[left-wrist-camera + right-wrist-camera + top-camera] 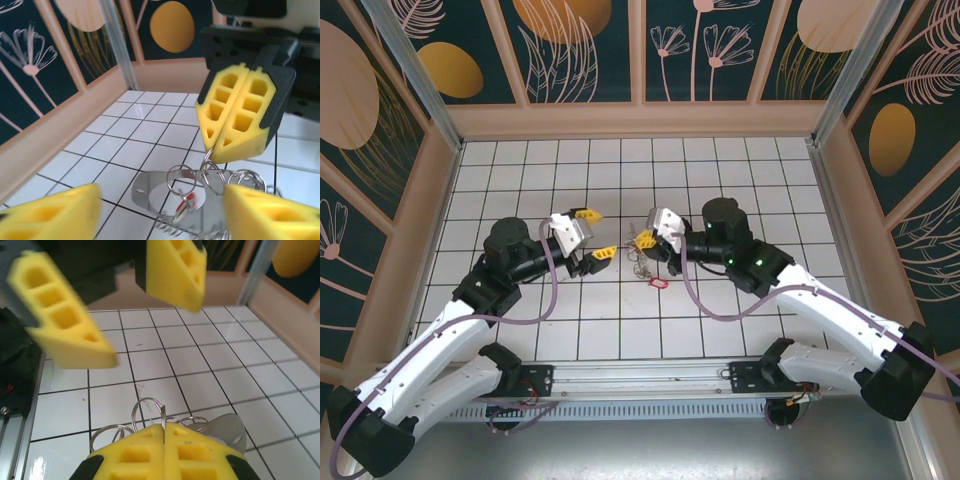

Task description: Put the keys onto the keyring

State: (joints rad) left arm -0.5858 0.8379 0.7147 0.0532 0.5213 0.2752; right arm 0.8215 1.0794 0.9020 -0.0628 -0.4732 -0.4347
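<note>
One white tiled counter (520,180) carries two arms. The right fingers (140,455), two yellow wedges, are pressed together, clamped on the keyring (215,172), a bunch of thin metal loops hanging under them. The left fingers (602,254), also two, stand apart just left of the right fingers and hold nothing. One shiny plate (150,192) sits among the loops below the right fingers. One red key tag (657,282) lies just nearer the arm bases than they are.
</note>
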